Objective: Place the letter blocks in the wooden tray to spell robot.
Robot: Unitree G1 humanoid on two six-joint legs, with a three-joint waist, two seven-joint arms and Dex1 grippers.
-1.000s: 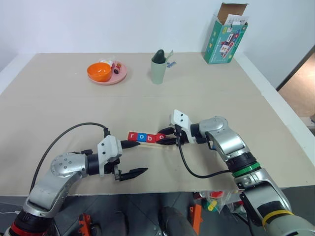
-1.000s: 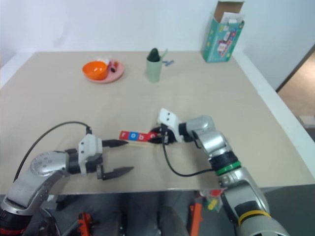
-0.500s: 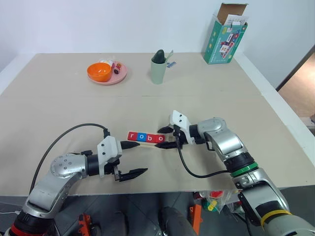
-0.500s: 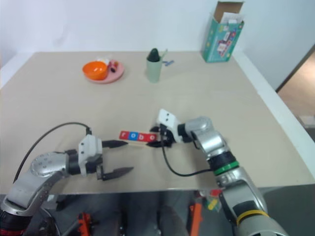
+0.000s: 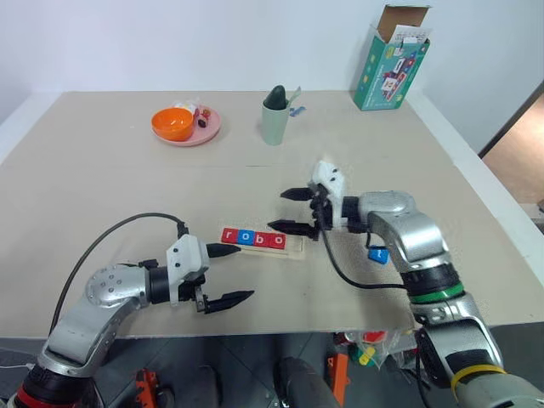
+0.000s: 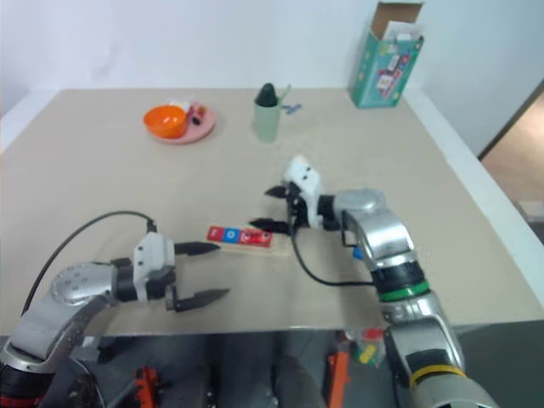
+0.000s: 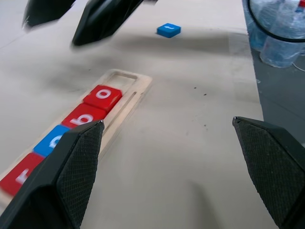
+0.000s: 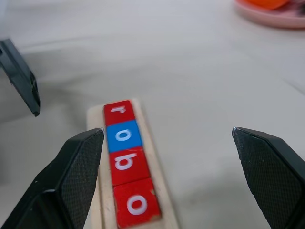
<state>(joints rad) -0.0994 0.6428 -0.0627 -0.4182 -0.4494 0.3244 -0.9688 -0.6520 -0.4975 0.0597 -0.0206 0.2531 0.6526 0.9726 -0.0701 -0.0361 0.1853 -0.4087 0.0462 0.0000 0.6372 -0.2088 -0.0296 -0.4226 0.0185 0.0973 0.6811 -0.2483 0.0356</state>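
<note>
Wooden tray (image 5: pixel 293 247) with four letter blocks (image 5: pixel 252 239); both hands apparently released.

Five letter blocks (image 5: pixel 253 239) are in view: four sit in a row in the one wooden tray (image 5: pixel 293 246), three red and one blue, and the fifth, a blue block (image 5: pixel 377 253), lies apart on the table (image 5: pixel 110 187). There is one pink plate (image 5: pixel 207 130) with one orange bowl (image 5: pixel 172 124) on it, one green cup (image 5: pixel 273 120), and one teal cardboard box (image 5: pixel 388 66). Two tools, the left tool (image 5: pixel 226 274) and the right tool (image 5: pixel 287 210), are over the table, each with two black fingers.
</note>
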